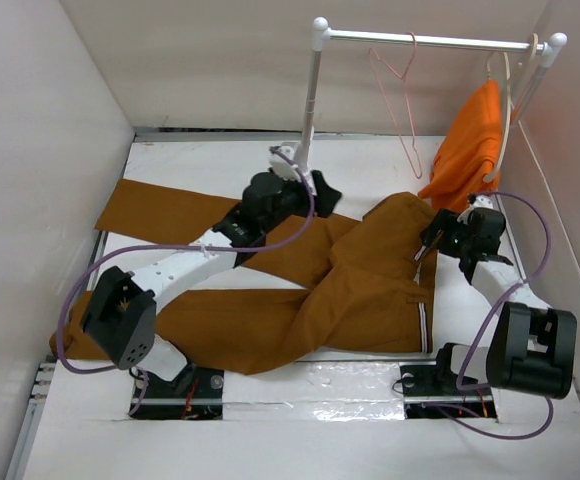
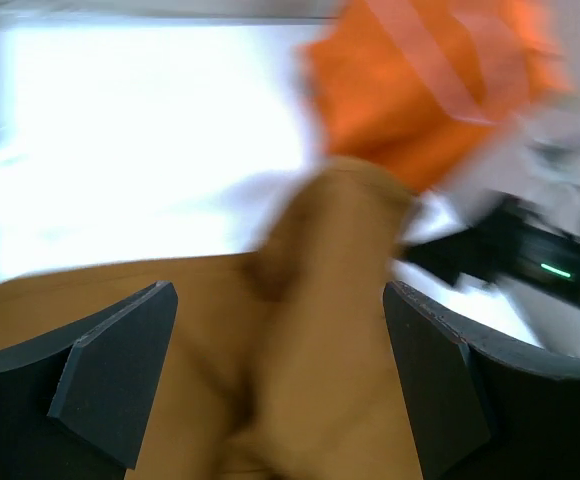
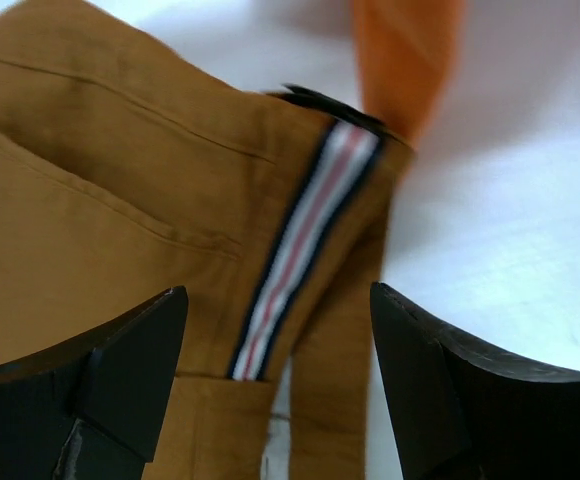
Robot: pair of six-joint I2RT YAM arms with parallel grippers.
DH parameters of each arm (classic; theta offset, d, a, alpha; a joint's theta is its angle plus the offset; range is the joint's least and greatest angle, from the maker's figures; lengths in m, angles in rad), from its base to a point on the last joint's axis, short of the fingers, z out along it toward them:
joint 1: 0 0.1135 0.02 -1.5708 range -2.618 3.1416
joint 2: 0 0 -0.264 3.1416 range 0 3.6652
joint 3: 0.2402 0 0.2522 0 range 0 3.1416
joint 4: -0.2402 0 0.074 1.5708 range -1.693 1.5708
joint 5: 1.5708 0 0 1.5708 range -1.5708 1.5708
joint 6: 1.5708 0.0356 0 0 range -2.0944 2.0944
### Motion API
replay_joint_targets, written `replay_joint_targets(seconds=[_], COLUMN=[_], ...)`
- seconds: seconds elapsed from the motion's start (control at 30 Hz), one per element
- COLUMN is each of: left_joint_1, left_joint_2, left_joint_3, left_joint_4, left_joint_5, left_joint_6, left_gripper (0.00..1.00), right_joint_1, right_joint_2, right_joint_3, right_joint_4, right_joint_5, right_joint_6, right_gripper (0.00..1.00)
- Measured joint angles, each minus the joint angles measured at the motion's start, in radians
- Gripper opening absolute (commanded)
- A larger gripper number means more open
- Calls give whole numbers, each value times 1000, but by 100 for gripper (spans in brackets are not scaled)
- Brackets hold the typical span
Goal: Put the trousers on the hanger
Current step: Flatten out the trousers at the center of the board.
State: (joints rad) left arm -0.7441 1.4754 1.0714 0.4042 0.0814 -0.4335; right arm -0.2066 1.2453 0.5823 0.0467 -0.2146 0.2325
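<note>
The ochre-brown trousers [image 1: 300, 290] lie spread on the table, legs to the left, waistband at the right. The striped waistband [image 3: 300, 250] shows in the right wrist view. The pink wire hanger [image 1: 402, 100] hangs on the white rail [image 1: 430, 41] at the back. My left gripper [image 1: 320, 190] is open above the upper trouser leg, with fabric [image 2: 300, 350] between its fingers in the left wrist view. My right gripper [image 1: 428, 240] is open just above the waistband's upper right edge, holding nothing.
A bright orange garment [image 1: 470, 145] hangs on a cream hanger [image 1: 505, 100] at the rail's right end, just behind my right gripper. White walls close in the table on the left, back and right. The rail's post [image 1: 310, 110] stands behind my left gripper.
</note>
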Motion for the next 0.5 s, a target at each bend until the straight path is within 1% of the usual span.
replay_joint_targets(seconds=[0.1, 0.2, 0.27, 0.33, 0.37, 0.4, 0.43, 0.47, 0.5], left_joint_1=[140, 280, 367, 424, 442, 455, 460, 463, 463], left_joint_2=[27, 98, 166, 230, 258, 269, 267, 267, 270], left_joint_3=[-68, -135, -179, -218, -237, -251, -252, -252, -253], left_joint_4=[-13, -14, -2, 10, 13, 59, 77, 87, 91], left_joint_5=[-57, -81, -66, -42, -29, -14, -5, 10, 22], left_joint_6=[-45, -104, -146, -183, -201, -221, -233, -248, -262], left_gripper=[83, 84, 84, 84, 84, 84, 85, 85, 85], right_joint_1=[-29, -65, -82, -91, -94, -96, -98, -100, -100], right_joint_2=[46, 96, 121, 136, 141, 148, 158, 172, 189], right_joint_3=[4, 6, 5, 5, 4, 4, 6, 8, 12], right_joint_4=[76, 124, 142, 154, 163, 172, 179, 190, 199], right_joint_5=[-80, -111, -115, -114, -115, -116, -120, -129, -140], right_joint_6=[0, 11, 24, 37, 40, 43, 46, 52, 53], right_gripper=[82, 82, 80, 80, 74, 66, 54, 31, 24])
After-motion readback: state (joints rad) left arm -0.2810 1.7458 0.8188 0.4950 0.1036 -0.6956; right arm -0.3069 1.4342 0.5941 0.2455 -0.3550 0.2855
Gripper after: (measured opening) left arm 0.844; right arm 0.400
